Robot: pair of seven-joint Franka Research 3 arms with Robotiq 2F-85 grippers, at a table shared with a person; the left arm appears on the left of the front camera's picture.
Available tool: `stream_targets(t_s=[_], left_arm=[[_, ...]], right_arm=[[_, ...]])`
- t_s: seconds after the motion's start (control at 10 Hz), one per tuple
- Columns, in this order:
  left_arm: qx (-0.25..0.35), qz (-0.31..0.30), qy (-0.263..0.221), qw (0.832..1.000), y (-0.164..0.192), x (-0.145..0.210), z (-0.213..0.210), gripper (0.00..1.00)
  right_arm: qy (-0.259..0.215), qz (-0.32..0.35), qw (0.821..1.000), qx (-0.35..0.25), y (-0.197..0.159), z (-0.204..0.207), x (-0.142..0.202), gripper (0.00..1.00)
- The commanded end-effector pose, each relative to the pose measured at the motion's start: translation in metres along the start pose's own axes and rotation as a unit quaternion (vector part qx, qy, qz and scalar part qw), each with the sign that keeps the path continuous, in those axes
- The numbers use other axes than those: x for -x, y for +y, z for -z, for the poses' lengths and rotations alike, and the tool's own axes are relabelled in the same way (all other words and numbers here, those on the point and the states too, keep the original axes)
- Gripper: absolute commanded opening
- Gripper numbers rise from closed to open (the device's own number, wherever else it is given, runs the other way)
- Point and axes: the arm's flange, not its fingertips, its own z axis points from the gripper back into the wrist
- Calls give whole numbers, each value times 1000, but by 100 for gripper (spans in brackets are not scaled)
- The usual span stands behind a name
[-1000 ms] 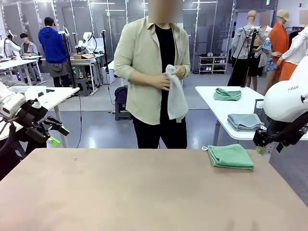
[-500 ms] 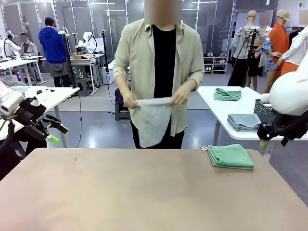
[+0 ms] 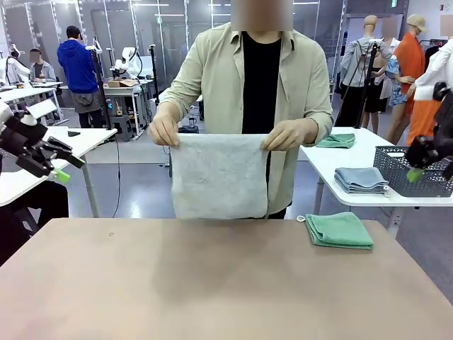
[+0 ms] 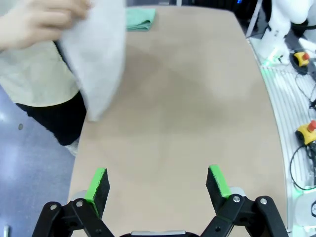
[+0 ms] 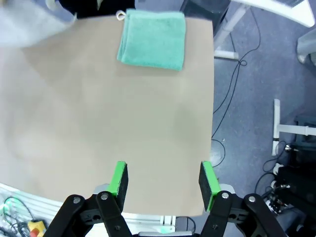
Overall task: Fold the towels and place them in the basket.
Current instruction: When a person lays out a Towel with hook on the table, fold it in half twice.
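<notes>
A person at the far side holds a pale cream-grey towel (image 3: 219, 176) spread flat by its top two corners, hanging just over the table's far edge. It also shows in the left wrist view as the held towel (image 4: 96, 54). A folded sea-green towel (image 3: 340, 230) (image 5: 153, 39) (image 4: 139, 19) lies at the table's far right. The dark lattice basket (image 3: 414, 173) stands on a white side table to the right. My left gripper (image 3: 66, 168) (image 4: 158, 180) hovers open off the table's left side. My right gripper (image 3: 423, 168) (image 5: 163, 177) hangs open in front of the basket, nothing between its fingers.
The white side table (image 3: 318, 159) also carries a folded grey-blue towel stack (image 3: 359, 179) and a crumpled green towel (image 3: 336, 140). The brown table (image 3: 212, 283) has bare room across its middle and front. Another white table (image 3: 78, 142) stands at the left.
The person shook the bunched towel out and now holds it spread wide by two corners. My left gripper moved up and left; my right gripper rose and moved right, uncovering the basket.
</notes>
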Motion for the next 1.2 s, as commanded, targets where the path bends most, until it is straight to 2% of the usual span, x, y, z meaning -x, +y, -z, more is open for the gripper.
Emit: stream_targets(t_s=[0.0, 0.3, 0.6, 0.7, 1.1], left_arm=[[3, 0, -1, 1000, -9, -10, -25, 100], [-7, 7, -16, 1000, -13, -8, -47, 100], [-12, 8, -21, 1000, -17, -6, -54, 100], [-17, 2, -9, 1000, -13, -5, -49, 100], [-17, 2, -9, 1000, -13, -5, -49, 100]], right_arm=[[-9, -21, 1000, -17, -2, -29, 11, 73], [-22, -34, 999, -34, -5, -59, 26, 73], [-22, -42, 998, -50, -1, -62, 31, 73], [-27, -25, 999, -23, -1, -66, 27, 73], [-27, -25, 999, -23, -1, -66, 27, 73]])
